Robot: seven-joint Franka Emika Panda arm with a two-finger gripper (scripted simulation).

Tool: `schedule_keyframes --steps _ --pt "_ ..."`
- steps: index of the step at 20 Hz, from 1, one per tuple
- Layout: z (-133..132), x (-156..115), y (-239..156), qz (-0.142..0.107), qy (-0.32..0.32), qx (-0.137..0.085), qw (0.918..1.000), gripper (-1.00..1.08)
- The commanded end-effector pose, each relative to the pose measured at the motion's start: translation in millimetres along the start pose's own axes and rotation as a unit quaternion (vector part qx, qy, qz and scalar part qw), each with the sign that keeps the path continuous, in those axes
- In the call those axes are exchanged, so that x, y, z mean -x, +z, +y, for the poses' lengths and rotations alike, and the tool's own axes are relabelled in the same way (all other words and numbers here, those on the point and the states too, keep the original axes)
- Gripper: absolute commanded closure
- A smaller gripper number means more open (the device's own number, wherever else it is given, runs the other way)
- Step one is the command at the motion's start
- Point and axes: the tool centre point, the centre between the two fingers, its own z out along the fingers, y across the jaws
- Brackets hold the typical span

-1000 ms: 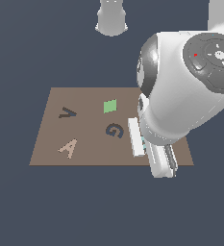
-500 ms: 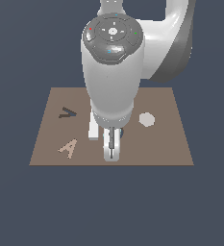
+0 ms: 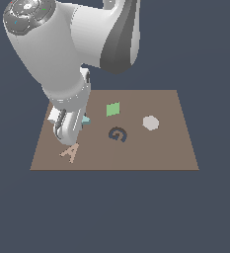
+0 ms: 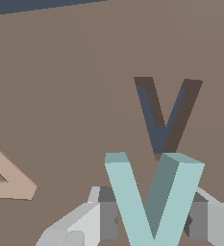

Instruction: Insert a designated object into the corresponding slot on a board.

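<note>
- Dark blue-grey ground is seen all around the brown board (image 3: 151, 153), which lies flat in the middle of the exterior view.
- On the board, a green square (image 3: 113, 109), a pale many-sided piece (image 3: 150, 122), a dark G shape (image 3: 117, 134) and a tan letter A (image 3: 69, 152) are spread well apart, so each has its own spot.
- Much of the board's side at the exterior view's left is hidden by the big white arm (image 3: 52, 54).
- In the wrist view, the teal V piece (image 4: 154, 194) is held between the two fingers of the gripper (image 4: 152, 221). One grey finger pad (image 4: 108, 214) is seen on each side of it.
- The gripper is closed tight on the V, with only the piece between the pads.
- The V is held upright with its open end up, turned the same way as the V-shaped slot (image 4: 164, 115). It is likely held this way so that it can drop straight in.
- The slot is seen just past the held V in the wrist view, a little off to one side. It is dark and nothing is in it, so the piece is judged to be not yet in.
- In the exterior view, only a small teal corner (image 3: 86, 120) is seen beside the gripper, near the tan A.
- How high the V is above the board cannot be told.
</note>
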Motion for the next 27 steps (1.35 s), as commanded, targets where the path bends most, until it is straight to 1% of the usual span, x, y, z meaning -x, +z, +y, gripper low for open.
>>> schedule_keyframes --steps 1,4,7,17,18,27 --pt "8.2 -20.4 -0.6 0.000 0.010 0.000 0.9999 1.08" --pt "14.9 -37.7 -0.9 0.000 0.019 0.000 0.9998 1.08" --pt "18.2 -47.4 -1.1 0.000 0.024 0.000 0.9997 1.08" --pt "18.4 -49.3 8.9 0.000 0.025 0.000 0.9997 1.08" --pt "18.4 -49.3 8.9 0.000 0.025 0.000 0.9997 -0.92" --pt "18.4 -49.3 8.9 0.000 0.025 0.000 0.9997 -0.92"
